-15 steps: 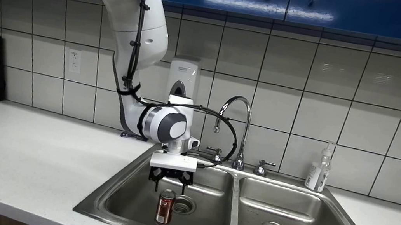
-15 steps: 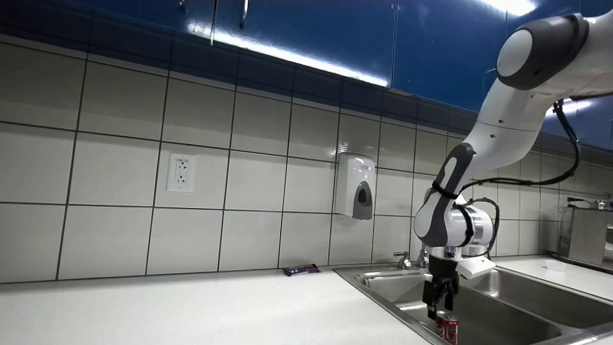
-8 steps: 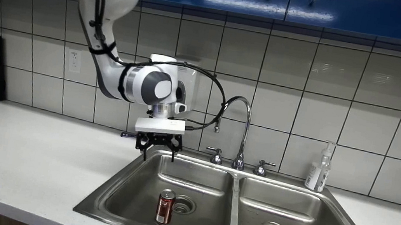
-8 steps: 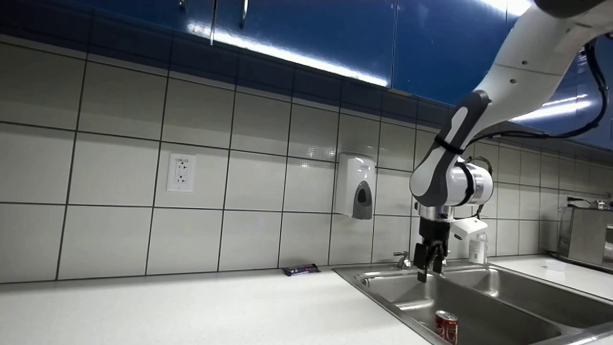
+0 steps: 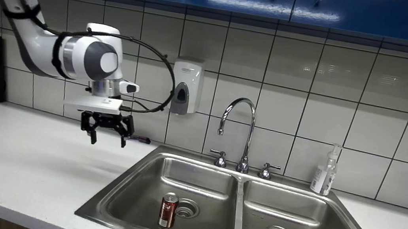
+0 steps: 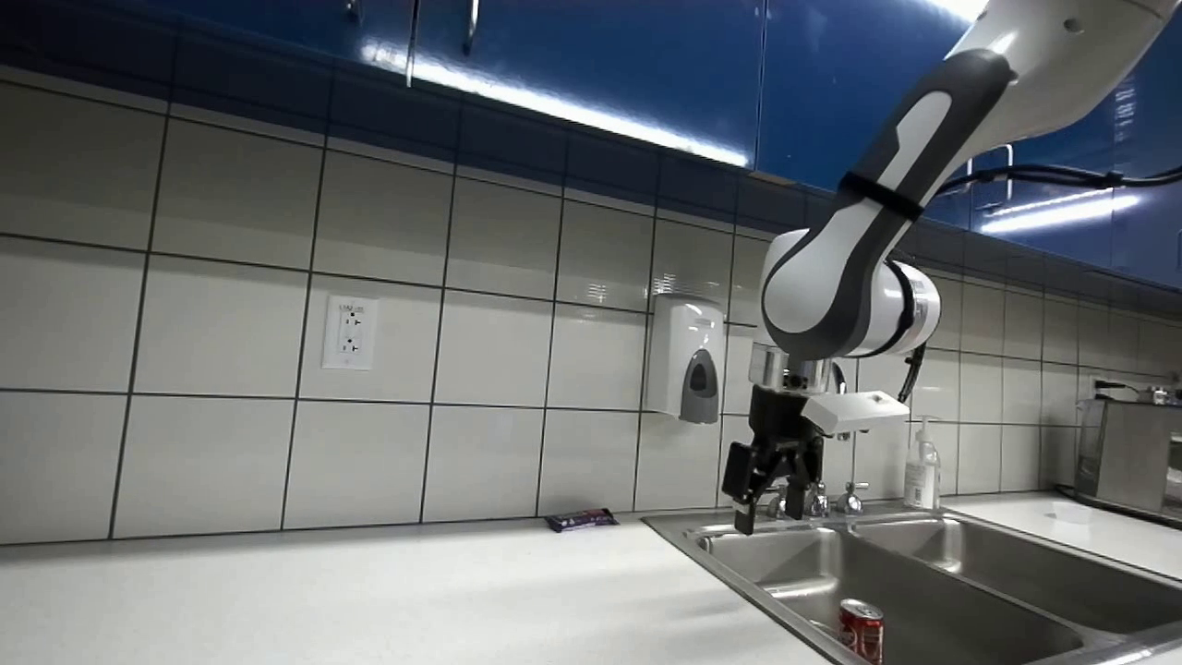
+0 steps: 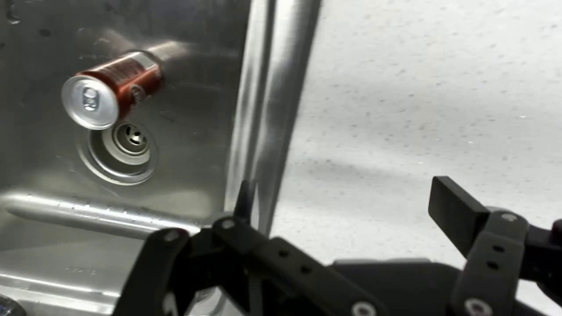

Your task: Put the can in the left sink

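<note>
Since the can [image 5: 168, 210] stands upright inside the left sink [image 5: 204, 226], its base near the drain [image 5: 187, 209] in that sink's floor, we judge the placing done and no further grasp called for. We record the jaws as set wide with nothing between them, above the table [image 5: 30, 154] beside the left sink and well apart from the can.

As to handling, we expect a small, fairly light item, though we cannot tell whether it is full; the silver top [image 7: 81, 109] is too blurred in the wrist view to show if it is opened. Full, its wall should be stiff; drained, it would likely dent under a hard squeeze. We rate the smooth metal as liable to slip. Should it need re-seating in the left sink, we advise a hold from above, on opposite sides of the mid-body, closing gently.

As to markings, we note pale print on the can and a round emblem [image 7: 137, 93] on its side; neither yields a brand we can read. A purple wrapper [image 6: 582, 520], lying on the table near the left sink, bears print too small to make out. We find the same of the white dispenser [image 5: 186, 84], mounted behind and above the left sink.
</note>
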Controlling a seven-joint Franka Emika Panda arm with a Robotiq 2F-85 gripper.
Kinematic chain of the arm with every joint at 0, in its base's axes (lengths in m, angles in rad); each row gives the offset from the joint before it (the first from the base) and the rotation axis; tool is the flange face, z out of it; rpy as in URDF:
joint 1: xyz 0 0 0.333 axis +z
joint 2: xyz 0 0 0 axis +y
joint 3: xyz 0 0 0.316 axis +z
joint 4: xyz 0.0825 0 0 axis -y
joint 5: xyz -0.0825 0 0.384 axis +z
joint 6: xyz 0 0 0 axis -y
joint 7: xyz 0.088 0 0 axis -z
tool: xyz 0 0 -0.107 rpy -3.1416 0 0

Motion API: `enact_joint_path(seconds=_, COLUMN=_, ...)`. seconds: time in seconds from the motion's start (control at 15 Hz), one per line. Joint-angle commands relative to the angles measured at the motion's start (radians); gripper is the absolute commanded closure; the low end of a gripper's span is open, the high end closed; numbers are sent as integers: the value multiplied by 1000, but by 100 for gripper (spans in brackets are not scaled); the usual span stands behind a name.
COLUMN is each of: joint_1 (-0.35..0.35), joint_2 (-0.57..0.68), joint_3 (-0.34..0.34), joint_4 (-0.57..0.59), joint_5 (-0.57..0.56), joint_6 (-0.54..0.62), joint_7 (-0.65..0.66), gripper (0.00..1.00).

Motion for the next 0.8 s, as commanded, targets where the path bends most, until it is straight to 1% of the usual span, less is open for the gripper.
enact_joint_path(seconds=0.0, joint_1=74, joint_2=-149, joint_3=77, joint_4=-91, joint_5=9, joint_6=-86, joint_7=211, gripper=0)
enact_joint_path(seconds=0.13, joint_1=117, joint_2=-184, joint_3=115, joint_4=-103, joint_5=71, joint_6=-138, joint_7=257, gripper=0)
enact_joint_path(seconds=0.27, joint_1=140, joint_2=-204, joint_3=125, joint_4=-113, joint_5=124, joint_6=-182, joint_7=260, gripper=0)
enact_joint_path(seconds=0.47, joint_1=142, joint_2=-217, joint_3=111, joint_4=-126, joint_5=173, joint_6=-202, joint_7=228, gripper=0)
enact_joint_path(seconds=0.73, joint_1=139, joint_2=-217, joint_3=106, joint_4=-121, joint_5=182, joint_6=-222, joint_7=232, gripper=0)
